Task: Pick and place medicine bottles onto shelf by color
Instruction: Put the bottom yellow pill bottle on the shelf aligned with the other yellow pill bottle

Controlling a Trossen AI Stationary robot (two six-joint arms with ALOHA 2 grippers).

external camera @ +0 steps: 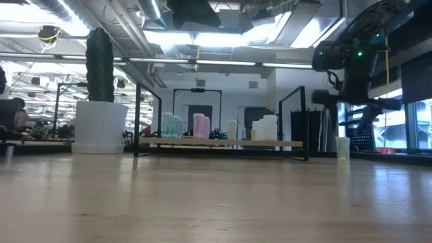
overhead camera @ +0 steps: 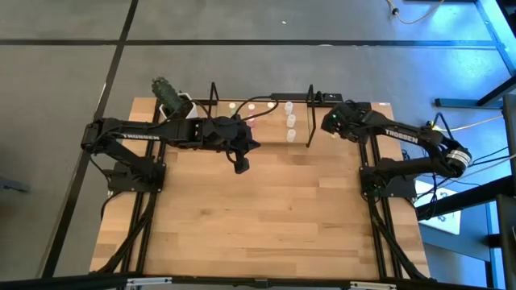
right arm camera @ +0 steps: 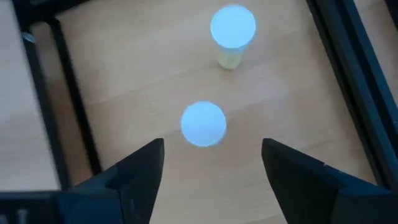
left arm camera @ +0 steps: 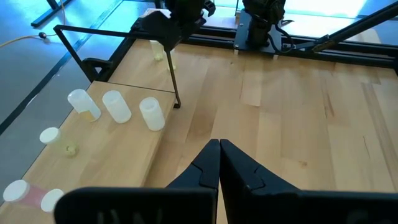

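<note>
Pale wood planks cover the table (overhead camera: 266, 209) you work at, with grey floor around it. Your right gripper (right arm camera: 211, 165) hangs past the shelf's right end loop, near the table's far right corner, its fingers (right arm camera: 140, 171) spread wide and released, holding nothing. Seen from its wrist, two bottles stand just beyond the fingertips: the nearer bottle (right arm camera: 203, 124) sits between the open fingers, seen top-on as a pale round cap; the farther bottle (right arm camera: 232, 34) shows a yellowish body under its cap. Both stand upright, long axis vertical, apart from each other.

Your left gripper (left arm camera: 219, 163) is clenched shut, empty, fingertips pressed together, hovering over bare table just in front of the shelf (overhead camera: 262, 101), pointing toward the right arm's base.

On the shelf's wooden floor you have more small whitish bottles, all upright. A white row (left arm camera: 116, 107) of three stands at the right end, close together; a yellow bottle (left arm camera: 53, 139) stands next to them, and a pink-tinted pair (left arm camera: 25, 193) further left. From table height, greenish bottles (external camera: 171, 125) stand left of the pink ones. A cactus pot (external camera: 100, 125) stands at the shelf's left end.
</note>
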